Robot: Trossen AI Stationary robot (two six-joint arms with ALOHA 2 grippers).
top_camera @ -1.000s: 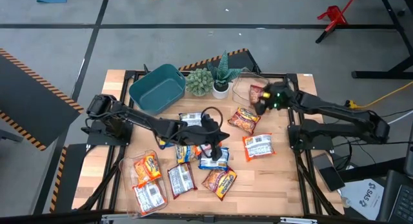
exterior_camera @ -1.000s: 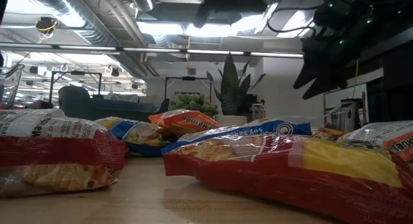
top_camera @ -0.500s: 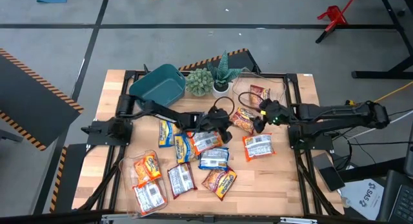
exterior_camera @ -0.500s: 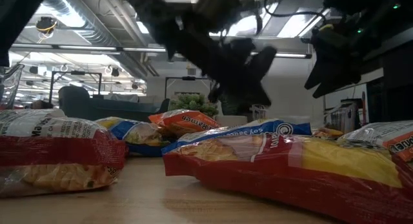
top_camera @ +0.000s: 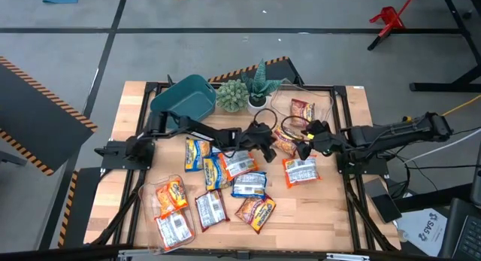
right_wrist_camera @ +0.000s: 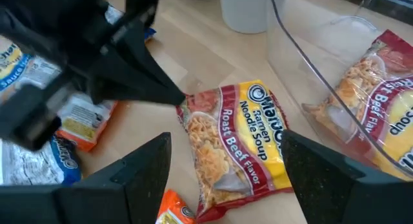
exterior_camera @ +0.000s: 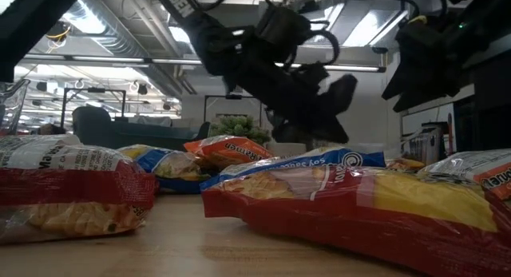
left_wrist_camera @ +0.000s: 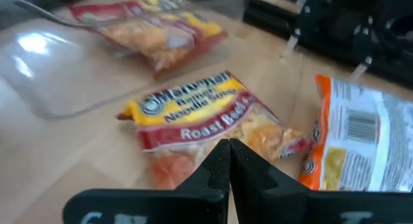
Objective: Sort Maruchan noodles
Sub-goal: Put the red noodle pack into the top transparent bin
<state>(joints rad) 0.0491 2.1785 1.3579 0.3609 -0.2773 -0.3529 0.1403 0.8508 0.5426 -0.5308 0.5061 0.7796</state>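
At the back of your counter point(top_camera: 135, 110) the bin point(top_camera: 183, 101) sits left of the two plants point(top_camera: 244, 93), with the tub point(top_camera: 301, 104) to their right holding one packet point(top_camera: 302, 109). In front of the tub lies the roast beef packet point(right_wrist_camera: 235, 139), the left claw point(top_camera: 268, 153) and right claw point(top_camera: 304, 150) on either side. The other packets point(top_camera: 214, 187) spread nearer the front, mostly left of centre.
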